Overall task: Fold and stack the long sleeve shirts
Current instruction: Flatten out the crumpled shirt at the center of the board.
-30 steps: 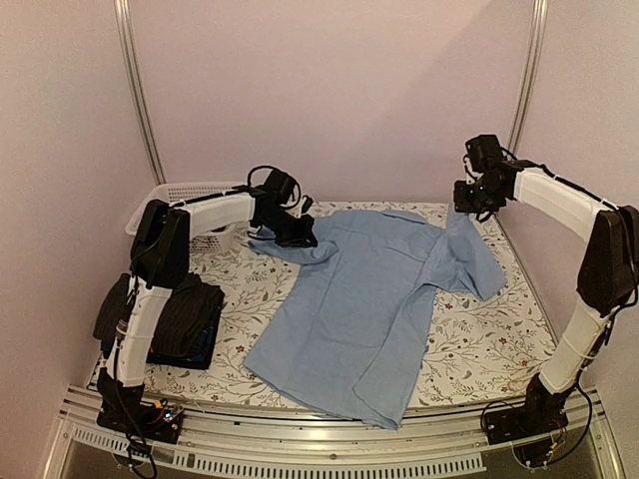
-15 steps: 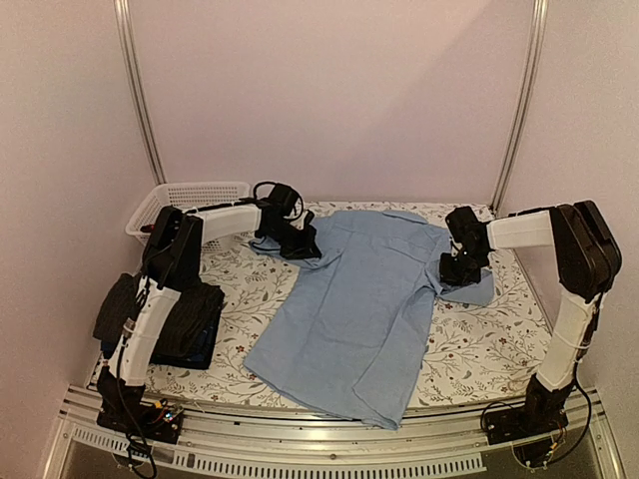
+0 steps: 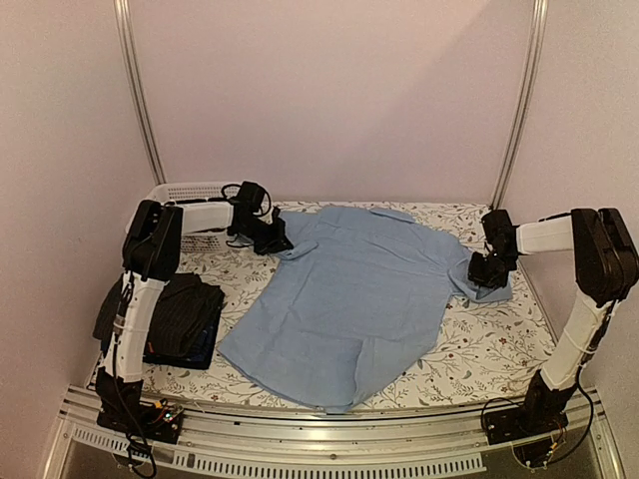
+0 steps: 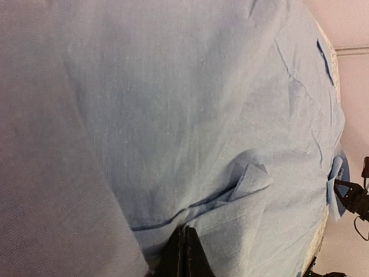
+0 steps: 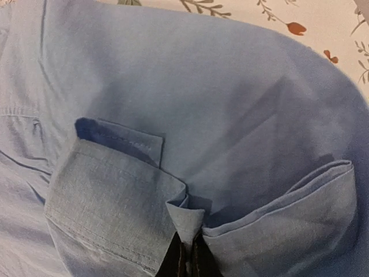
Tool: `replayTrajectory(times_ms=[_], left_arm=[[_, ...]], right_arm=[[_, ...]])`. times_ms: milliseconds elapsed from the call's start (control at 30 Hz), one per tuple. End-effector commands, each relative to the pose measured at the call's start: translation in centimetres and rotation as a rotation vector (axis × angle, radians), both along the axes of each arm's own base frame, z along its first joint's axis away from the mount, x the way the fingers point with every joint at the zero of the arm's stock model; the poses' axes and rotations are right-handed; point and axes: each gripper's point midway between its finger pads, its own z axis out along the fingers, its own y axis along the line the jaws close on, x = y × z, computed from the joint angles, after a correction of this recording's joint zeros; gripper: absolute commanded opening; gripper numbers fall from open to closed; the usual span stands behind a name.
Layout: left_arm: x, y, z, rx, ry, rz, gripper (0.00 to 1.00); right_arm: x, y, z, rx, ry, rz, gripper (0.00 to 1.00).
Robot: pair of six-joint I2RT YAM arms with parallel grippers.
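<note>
The light blue shirt (image 3: 349, 299) lies spread across the middle of the table, collar at the back. My left gripper (image 3: 272, 238) is shut on the cloth at its far left corner, near the basket; the left wrist view shows the fingers pinching a fold of the shirt (image 4: 190, 173). My right gripper (image 3: 486, 271) is shut on the bunched right sleeve, low over the table; the right wrist view shows a peak of cloth (image 5: 187, 216) between the fingers. Folded dark shirts (image 3: 165, 319) are stacked at the left edge, the pinstriped black one on top.
A white lattice basket (image 3: 185, 195) stands at the back left corner, right beside my left wrist. The table has a floral cover (image 3: 479, 349). Pink walls close in at the back and both sides.
Both grippers have moved outwards, the left one to the left and the right one to the right and down. The shirt has been pulled wider and flatter between them.
</note>
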Motion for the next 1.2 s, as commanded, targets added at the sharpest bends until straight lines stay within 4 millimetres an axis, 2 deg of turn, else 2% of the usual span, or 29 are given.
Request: replayTrajectory(times_ms=[0, 167, 300, 400, 433, 467, 533, 733, 867, 967, 1067, 1167], left_arm=[[-0.2, 5.9, -3.6, 0.124, 0.096, 0.115, 0.00], [0.7, 5.0, -2.2, 0.086, 0.066, 0.085, 0.00], [1.2, 4.1, -2.3, 0.066, 0.068, 0.063, 0.00], [1.5, 2.4, -2.3, 0.029, 0.066, 0.038, 0.00], [1.5, 1.9, -2.2, 0.025, 0.060, 0.031, 0.03], [1.8, 1.4, -1.8, 0.026, 0.042, 0.022, 0.08], [2.1, 0.7, -1.0, 0.034, 0.011, 0.010, 0.16], [3.9, 0.5, 3.0, 0.036, -0.112, 0.009, 0.45], [4.6, 0.6, 6.4, 0.061, -0.200, 0.009, 0.62], [4.9, 1.1, 9.7, 0.105, -0.286, 0.022, 0.71], [4.7, 1.4, 12.0, 0.144, -0.342, 0.030, 0.77], [3.9, 1.3, 13.6, 0.174, -0.383, 0.021, 0.82]], right_arm=[[1.9, -1.9, 1.3, -0.050, -0.004, 0.000, 0.05], [5.3, -2.3, 1.1, -0.077, 0.002, 0.039, 0.05], [7.1, -2.9, 1.0, -0.086, -0.005, 0.050, 0.05], [8.2, -3.8, 0.6, -0.102, 0.004, 0.053, 0.05], [8.6, -3.8, 0.5, -0.102, 0.006, 0.059, 0.05], [8.8, -5.2, 0.7, -0.101, 0.009, 0.033, 0.05], [9.4, -5.7, 1.5, -0.111, -0.006, 0.032, 0.05], [10.9, -5.5, 5.5, -0.110, -0.077, 0.045, 0.05], [10.7, -4.5, 8.3, -0.113, -0.125, 0.064, 0.05], [10.2, -1.6, 9.7, -0.100, -0.160, 0.110, 0.05], [9.1, 0.8, 9.8, -0.084, -0.163, 0.149, 0.05], [7.9, 3.2, 9.0, -0.030, -0.162, 0.181, 0.05]])
